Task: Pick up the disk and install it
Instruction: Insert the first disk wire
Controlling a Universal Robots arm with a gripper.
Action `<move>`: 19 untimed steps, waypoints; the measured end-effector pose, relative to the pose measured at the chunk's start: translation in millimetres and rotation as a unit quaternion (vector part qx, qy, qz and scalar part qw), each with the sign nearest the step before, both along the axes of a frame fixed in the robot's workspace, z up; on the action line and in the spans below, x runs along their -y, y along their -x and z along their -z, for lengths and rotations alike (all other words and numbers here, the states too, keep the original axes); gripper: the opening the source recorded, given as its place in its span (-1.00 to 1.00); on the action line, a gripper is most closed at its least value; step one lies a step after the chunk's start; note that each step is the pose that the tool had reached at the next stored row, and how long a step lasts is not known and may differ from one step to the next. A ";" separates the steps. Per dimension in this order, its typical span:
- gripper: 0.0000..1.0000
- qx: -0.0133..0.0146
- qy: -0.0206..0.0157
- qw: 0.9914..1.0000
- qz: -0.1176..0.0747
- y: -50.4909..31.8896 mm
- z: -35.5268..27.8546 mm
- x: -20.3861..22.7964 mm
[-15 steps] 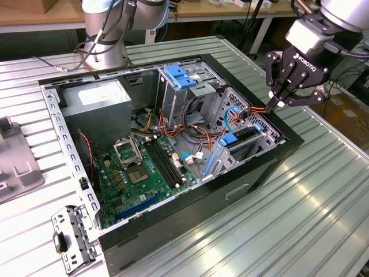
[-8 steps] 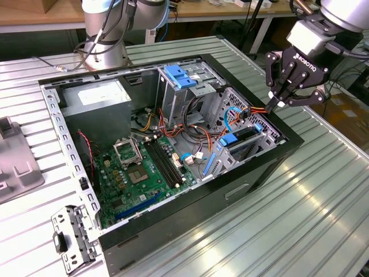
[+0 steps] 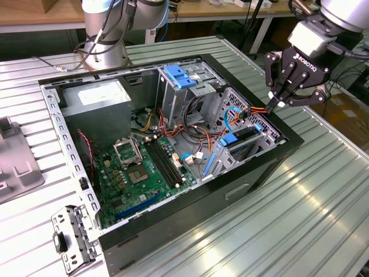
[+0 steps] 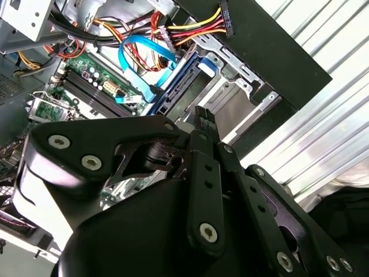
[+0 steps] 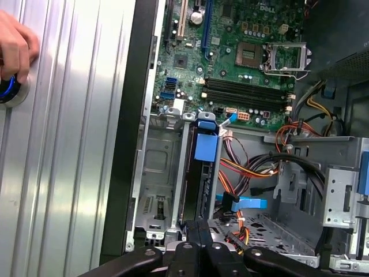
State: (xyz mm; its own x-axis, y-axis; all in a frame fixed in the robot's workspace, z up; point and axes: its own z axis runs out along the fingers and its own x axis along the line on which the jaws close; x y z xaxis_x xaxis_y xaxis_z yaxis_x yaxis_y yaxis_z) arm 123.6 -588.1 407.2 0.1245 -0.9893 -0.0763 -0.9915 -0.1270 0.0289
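On the near edge of the ribbed table (image 3: 300,219), a loose metal bracket (image 3: 72,239) is lying beside the open computer case (image 3: 190,202). Inside the case, the green motherboard (image 3: 138,173) is facing up. Further along, toward the exterior view's right, the disk (image 5: 202,182) is standing on its edge in the drive bay, with its blue rail end showing. Close over that bay the claw (image 3: 278,104) is hanging with its fingers pressed together, gripping nothing. I cannot tell if they are touching the disk. Behind, the arm's base (image 3: 106,40) is standing on the table.
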 end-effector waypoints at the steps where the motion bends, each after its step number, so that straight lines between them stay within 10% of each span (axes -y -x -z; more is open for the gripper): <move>1: -0.79 0.000 0.000 1.000 -0.002 0.0 0.0 0.0; 19: -0.79 0.000 0.000 0.998 -0.060 0.0 0.0 0.0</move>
State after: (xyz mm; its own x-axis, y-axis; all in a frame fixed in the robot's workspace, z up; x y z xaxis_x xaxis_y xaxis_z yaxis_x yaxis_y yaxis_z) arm 123.6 -588.1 407.2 0.2417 -0.9673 -0.0763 -0.9692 -0.2445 0.0289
